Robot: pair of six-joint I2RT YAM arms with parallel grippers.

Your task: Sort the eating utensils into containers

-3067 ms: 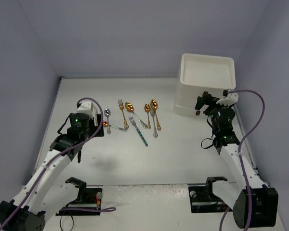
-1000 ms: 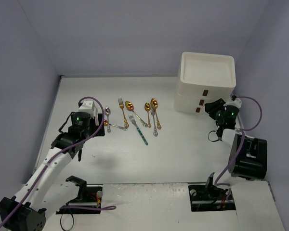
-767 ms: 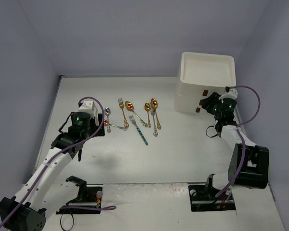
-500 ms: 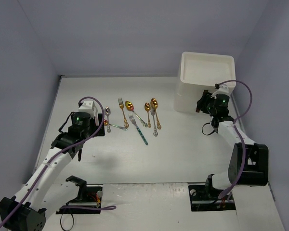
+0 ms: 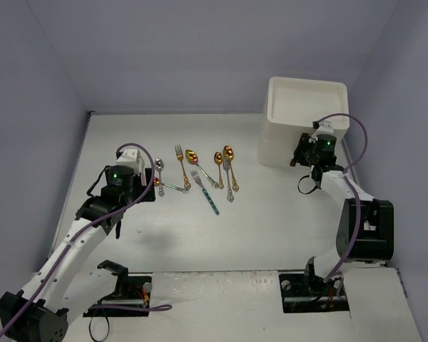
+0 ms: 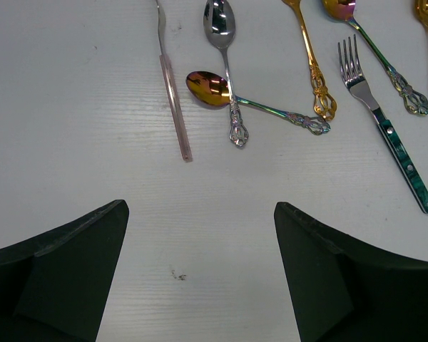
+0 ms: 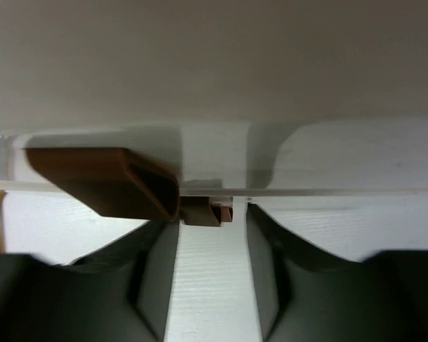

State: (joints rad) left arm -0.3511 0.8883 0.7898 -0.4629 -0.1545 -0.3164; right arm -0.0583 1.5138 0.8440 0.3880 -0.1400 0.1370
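Note:
The eating utensils [image 5: 200, 174], gold and silver spoons and forks, lie scattered mid-table. Closest to my left wrist are a pink-handled piece [image 6: 172, 100], a silver spoon [image 6: 221, 28], a gold spoon [image 6: 210, 87] and a teal-handled fork [image 6: 385, 128]. My left gripper [image 5: 147, 187] [image 6: 200, 214] hovers open over bare table just left of them. The containers are drawers of a cream cabinet [image 5: 307, 121] at the back right. My right gripper [image 5: 300, 151] [image 7: 211, 214] is against its front, jaws narrowly apart. A big brown handle [image 7: 107, 182] juts out beside the left finger, and a smaller brown handle [image 7: 207, 212] sits at the fingertips.
The cabinet stands near the right wall, its flat top rimmed like a tray. Purple cables loop over both arms. The right arm's base [image 5: 291, 286] sits at the front edge of the table. Walls close off the table on the left, back and right.
My right gripper has come down at the cabinet's front by the drawer handles, its jaws narrowing. The left arm and the utensils have not moved.

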